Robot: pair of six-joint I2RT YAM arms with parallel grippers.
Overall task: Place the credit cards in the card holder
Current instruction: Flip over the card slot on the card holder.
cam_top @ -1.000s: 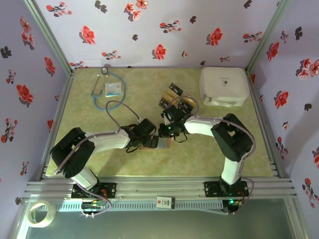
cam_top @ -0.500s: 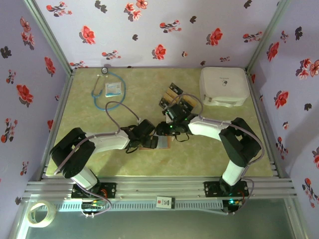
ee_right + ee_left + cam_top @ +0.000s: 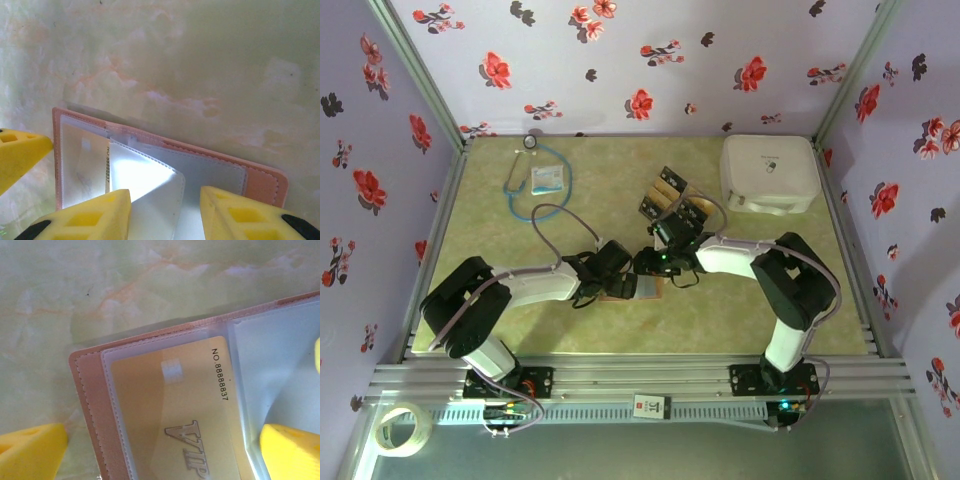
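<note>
Slipping is the main danger I see here. The card holder (image 3: 645, 290) lies open and flat on the desk (image 3: 720, 325), at the near middle between the two arms. Nothing seems to clamp it, so a push against a clear sleeve (image 3: 145, 185) could drag the whole holder over the smooth surface. That sleeve stands lifted from the grey inside, between the right jaws, and it could crease or fold over if they close on it badly. One gold card (image 3: 175, 420) marked "VIP" sits in a pocket of the holder, and a careless pull on the pages may draw it out. The other credit cards (image 3: 672, 198) lie in a small pile farther back, apart from the holder, so each one must be carried past the arms. The left arm (image 3: 535, 283) reaches in low from the left, its jaws released and spread wide. One yellow fingertip (image 3: 31, 450) is beside the holder's edge and the other is over the clear pages; I cannot tell whether it presses. The right arm (image 3: 740, 255) bends in from the right, its jaws only partly open around the lifted sleeve.
</note>
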